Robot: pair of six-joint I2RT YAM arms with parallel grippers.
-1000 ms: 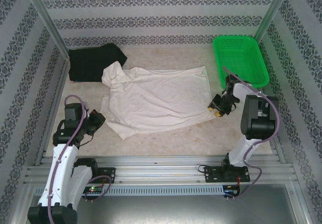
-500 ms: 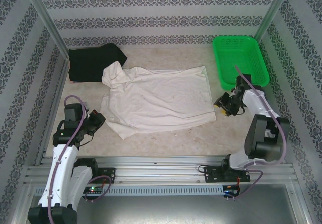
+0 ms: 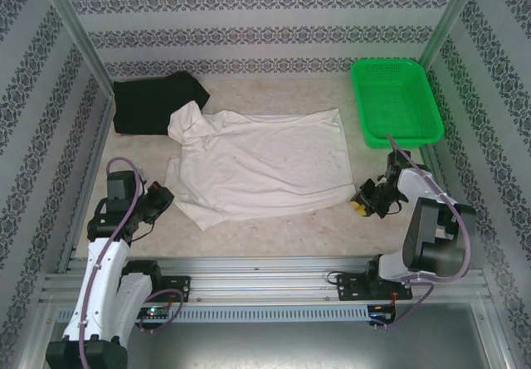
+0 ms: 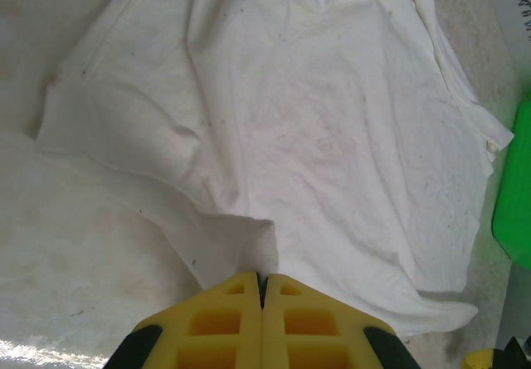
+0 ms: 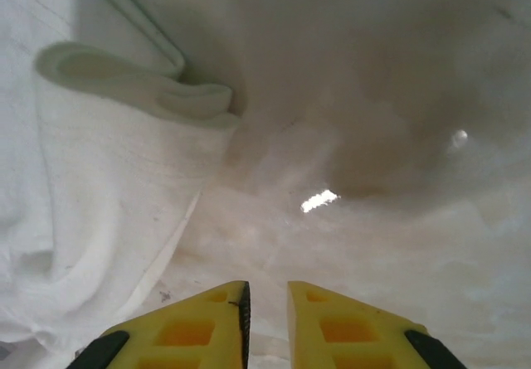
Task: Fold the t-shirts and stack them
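just now the right gripper [image 3: 363, 201] has backed off the flattened cream cloth t-shirt's [image 3: 261, 162] near-right corner, jaws a slit apart, empty. left gripper [image 4: 261, 279] pinched closed, empty. black cloth t-shirt [image 3: 153, 104] lies bunched far-left; folding unstarted.

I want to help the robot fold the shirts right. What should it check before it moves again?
1. Cream t-shirt lies flat: not ok, edge rolled beside the right tool.
2. Right tool empty: ok, small gap, nothing between.
3. Left tool ready to grab: not ok, shut at the shirt's near-left edge.
4. Black t-shirt free: not ok, cream cloth overlaps it.
5. Green basket out of the way: ok, apart from both shirts.
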